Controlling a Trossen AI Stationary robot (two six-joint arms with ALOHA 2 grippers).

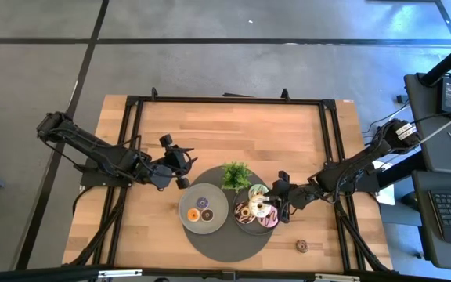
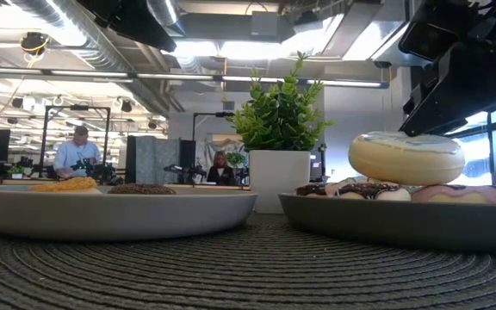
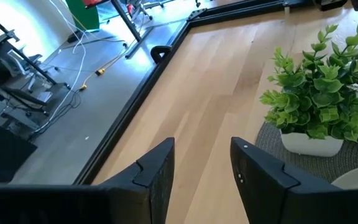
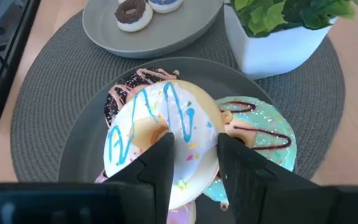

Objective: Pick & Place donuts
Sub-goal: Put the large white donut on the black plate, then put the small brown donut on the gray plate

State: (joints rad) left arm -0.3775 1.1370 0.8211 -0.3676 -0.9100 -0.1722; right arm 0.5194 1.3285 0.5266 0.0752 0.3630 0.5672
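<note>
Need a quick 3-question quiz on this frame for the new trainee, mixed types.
1. True or false: the right gripper is over the white donut.
2. Which sits between the two plates at the back? A) plant B) laptop C) cup
3. Fill in: the left gripper is open over bare ____, beside the mat.

Key: 1 true; 2 A; 3 table.

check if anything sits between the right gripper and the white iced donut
Nothing visible does. The right gripper is already at the white iced donut, fingers straddling its edge atop the pile on the right plate. The left gripper waits apart.
</note>
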